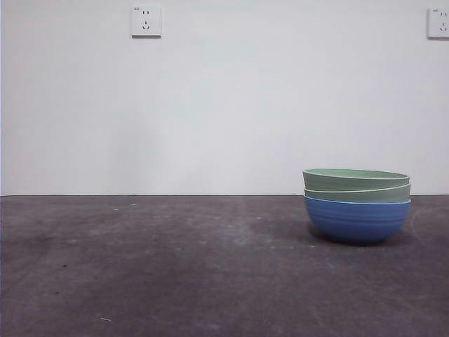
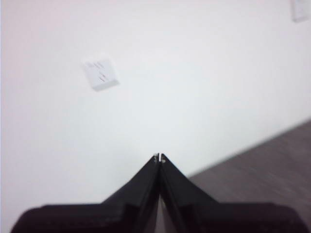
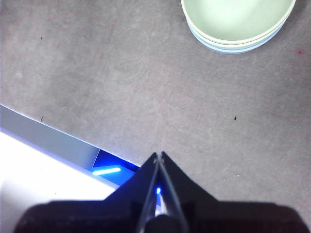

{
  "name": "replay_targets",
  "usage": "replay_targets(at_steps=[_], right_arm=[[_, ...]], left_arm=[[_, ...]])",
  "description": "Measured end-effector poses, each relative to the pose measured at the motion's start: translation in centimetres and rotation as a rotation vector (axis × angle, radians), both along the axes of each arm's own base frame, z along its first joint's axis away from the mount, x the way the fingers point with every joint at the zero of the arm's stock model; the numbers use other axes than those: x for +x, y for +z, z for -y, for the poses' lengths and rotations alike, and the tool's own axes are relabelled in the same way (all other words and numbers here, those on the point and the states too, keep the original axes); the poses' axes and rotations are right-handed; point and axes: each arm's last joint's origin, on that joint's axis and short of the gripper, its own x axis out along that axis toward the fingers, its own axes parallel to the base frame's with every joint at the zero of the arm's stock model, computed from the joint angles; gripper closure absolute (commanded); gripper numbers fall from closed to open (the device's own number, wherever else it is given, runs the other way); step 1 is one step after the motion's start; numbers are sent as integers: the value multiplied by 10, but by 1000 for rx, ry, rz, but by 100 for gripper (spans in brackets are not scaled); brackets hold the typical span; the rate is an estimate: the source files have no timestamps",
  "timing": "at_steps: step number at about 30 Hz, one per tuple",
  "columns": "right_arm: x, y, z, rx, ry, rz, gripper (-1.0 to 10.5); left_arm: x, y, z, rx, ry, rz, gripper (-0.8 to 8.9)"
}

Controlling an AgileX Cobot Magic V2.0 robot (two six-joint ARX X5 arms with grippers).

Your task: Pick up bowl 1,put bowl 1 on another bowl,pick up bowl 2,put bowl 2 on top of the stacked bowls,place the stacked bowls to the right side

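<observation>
Blue at the bottom and two pale green above it: you have the stacked bowls (image 1: 357,203) standing on the right side of the dark grey table (image 1: 175,274), nested one inside the other and upright. The blue bowl (image 1: 357,220) rests on the tabletop, and the rim of each green bowl shows as a band above it. On the white wall behind, you can see one socket (image 1: 146,21) at the upper left and a second socket (image 1: 438,22) at the upper right edge.

Your left gripper (image 2: 159,158) is raised and faces the wall, with its two black jaws pressed together and nothing between them. Your right gripper (image 3: 159,155) hangs above bare tabletop, well apart from the stack (image 3: 238,24), which you look down into from above. Its jaws are likewise closed tip to tip and hold nothing.
</observation>
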Motion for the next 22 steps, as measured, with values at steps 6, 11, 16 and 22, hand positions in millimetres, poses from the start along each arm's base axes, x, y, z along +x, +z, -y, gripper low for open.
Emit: replay_targets(at_steps=[6,11,16,22], right_arm=[[0,0,0,0,0,0,946],[0,0,0,0,0,0,946],[0,0,0,0,0,0,946],[0,0,0,0,0,0,946]], left_arm=[[-5,-71,-4,6,67,118,817],[3,-144,-6,-7,87,37,817],[6,-209,-7,-33,120,-31,817],[7,-267,-9,-68,171,-84,817]])
